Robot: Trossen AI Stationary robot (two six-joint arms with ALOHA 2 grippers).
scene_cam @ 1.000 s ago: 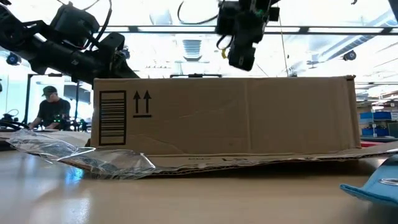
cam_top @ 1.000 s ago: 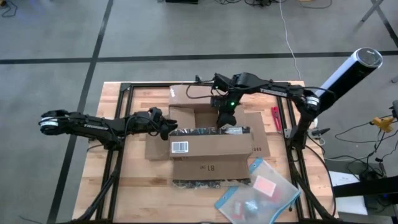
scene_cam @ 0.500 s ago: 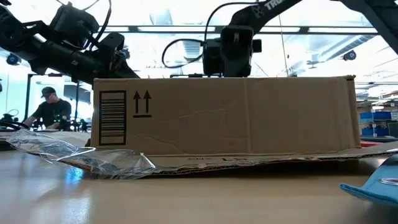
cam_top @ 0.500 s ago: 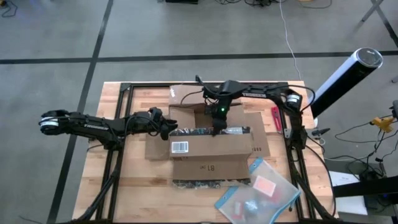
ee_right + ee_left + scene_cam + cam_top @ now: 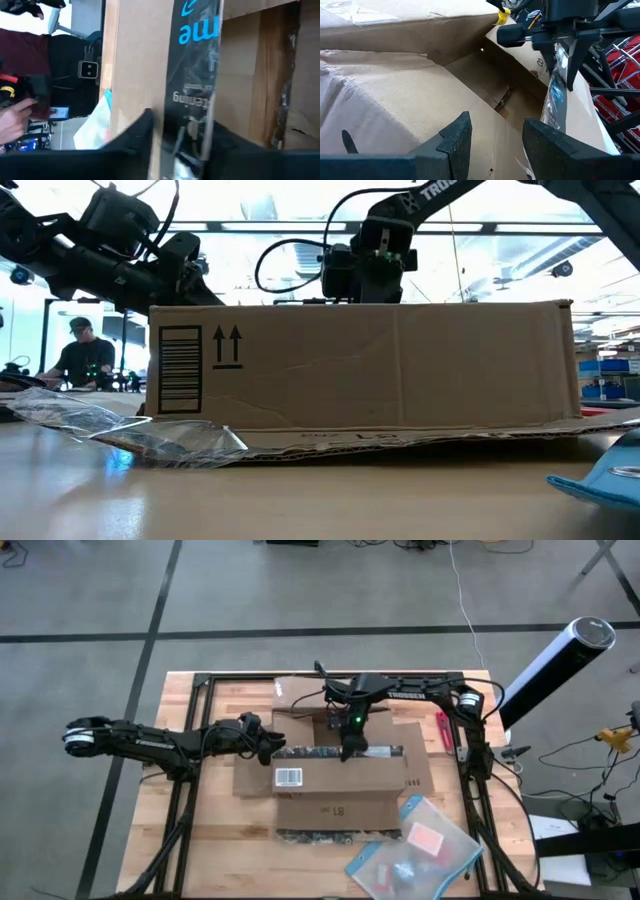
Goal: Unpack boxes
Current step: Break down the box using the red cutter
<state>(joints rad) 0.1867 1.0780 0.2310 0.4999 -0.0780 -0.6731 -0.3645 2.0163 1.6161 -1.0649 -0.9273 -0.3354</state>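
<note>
Your box [image 5: 335,775] sits mid-counter [image 5: 220,840], flaps spread flat. The left gripper [image 5: 272,748] waits at its left end with fingers apart — likely steadying it. The right gripper [image 5: 352,750] reaches down at the top edge — its fingers are on either side of the dark printed strip there.

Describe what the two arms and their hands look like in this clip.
Both arms are dark, slender and jointed, with black cables looping along them. The left arm ends in a pale, rounded joint at its outer end. The right arm shows a small green light near its wrist and white lettering on one link in the low view. Each hand has two blunt, matte dark fingers.
</note>
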